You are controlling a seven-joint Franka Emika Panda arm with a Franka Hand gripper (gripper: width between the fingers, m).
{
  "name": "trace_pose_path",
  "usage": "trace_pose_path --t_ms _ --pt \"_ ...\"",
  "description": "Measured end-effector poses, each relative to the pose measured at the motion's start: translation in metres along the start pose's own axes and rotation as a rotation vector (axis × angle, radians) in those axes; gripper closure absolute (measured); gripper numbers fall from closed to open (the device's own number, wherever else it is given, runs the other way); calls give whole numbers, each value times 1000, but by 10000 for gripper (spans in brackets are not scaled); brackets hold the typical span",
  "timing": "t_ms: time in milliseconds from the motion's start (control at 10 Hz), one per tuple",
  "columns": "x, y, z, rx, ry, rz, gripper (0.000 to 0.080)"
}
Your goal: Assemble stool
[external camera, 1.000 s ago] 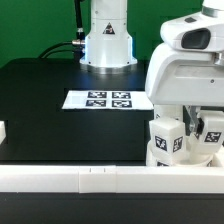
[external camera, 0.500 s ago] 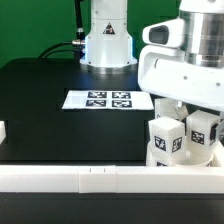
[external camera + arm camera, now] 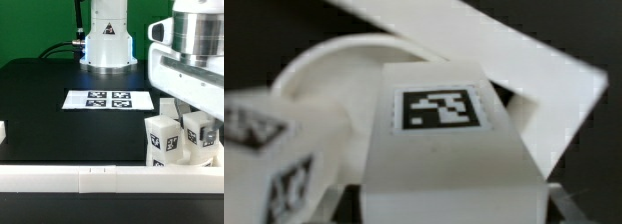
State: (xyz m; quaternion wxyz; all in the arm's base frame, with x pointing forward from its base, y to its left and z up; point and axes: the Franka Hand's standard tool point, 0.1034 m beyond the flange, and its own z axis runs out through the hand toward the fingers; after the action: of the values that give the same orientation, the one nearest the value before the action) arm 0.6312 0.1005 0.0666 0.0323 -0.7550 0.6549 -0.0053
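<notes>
Two tagged stool legs (image 3: 165, 139) stand upright in the seat (image 3: 335, 75) directly beneath the claw, probably for socketing; the claw grips one

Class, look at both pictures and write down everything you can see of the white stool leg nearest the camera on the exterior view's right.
The white blocky plastic stool leg stands roughly upright at the exterior view's right, behind the long white border rail. Its faces carry black-and-white square tags, one of which shows near the middle of the wrist view. A second tagged leg stands close beside it. The round white seat shows behind it in the wrist view. The gripper grips it.
</notes>
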Motion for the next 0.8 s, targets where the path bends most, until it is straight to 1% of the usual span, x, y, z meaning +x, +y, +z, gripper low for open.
trace_pose_path --t_ms 100,300,400,500,600,700,800 --pt "0 2 0 9 -1 73 466" --pt "0 2 0 7 -8 150 466" --pt "0 3 0 3 -13 231 466" --pt "-1 4 0 5 -19 335 466" --pt "-2 6 0 24 -29 518 466" --pt "-3 7 0 48 -38 570 466" --pt "-3 8 0 58 -40 590 466"
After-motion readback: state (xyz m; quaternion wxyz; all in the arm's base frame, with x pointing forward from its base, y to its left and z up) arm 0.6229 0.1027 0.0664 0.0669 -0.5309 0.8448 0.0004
